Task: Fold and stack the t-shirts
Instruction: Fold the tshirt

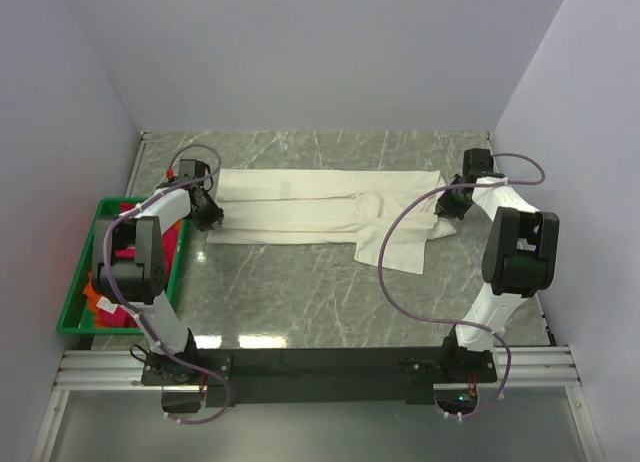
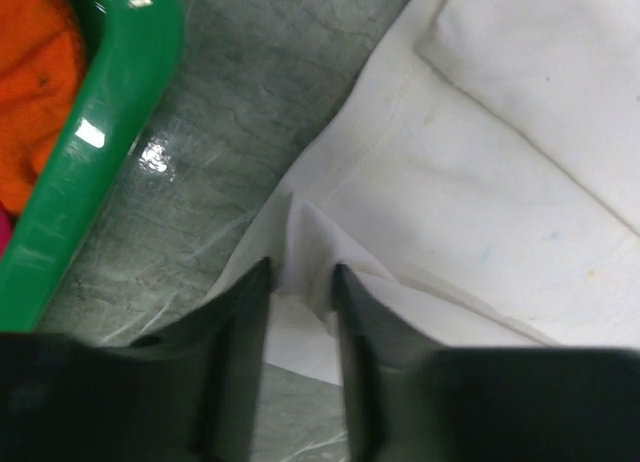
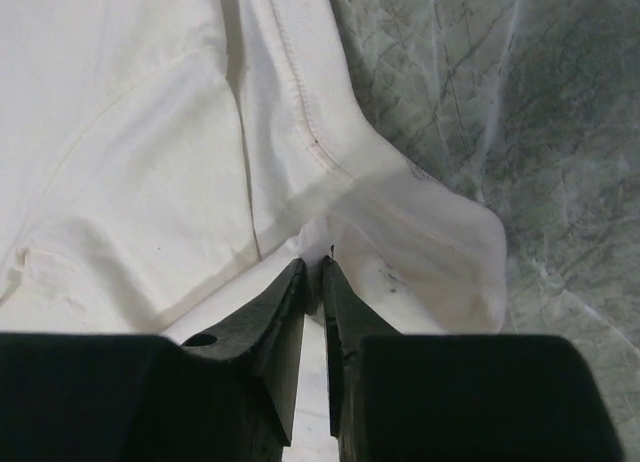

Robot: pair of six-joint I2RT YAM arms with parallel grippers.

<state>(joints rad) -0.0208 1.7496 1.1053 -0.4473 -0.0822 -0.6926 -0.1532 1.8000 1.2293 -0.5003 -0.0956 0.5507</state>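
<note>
The cream t-shirt (image 1: 320, 214) lies folded into a long band across the far middle of the table, with a flap hanging toward the near side at the right. My left gripper (image 1: 208, 216) is at its left end, fingers partly open at a raised fold of the cloth (image 2: 300, 272). My right gripper (image 1: 447, 206) is at its right end, shut on a pinch of the cloth by a sleeve hem (image 3: 312, 262). An orange shirt (image 1: 98, 294) and a crimson-pink one (image 1: 172, 240) lie in the crate.
A green plastic crate (image 1: 72, 300) stands at the left table edge beside the left arm; its rim (image 2: 110, 132) shows close to the left gripper, with orange cloth (image 2: 30, 82) inside. Grey walls enclose the marble table (image 1: 300, 292) on three sides.
</note>
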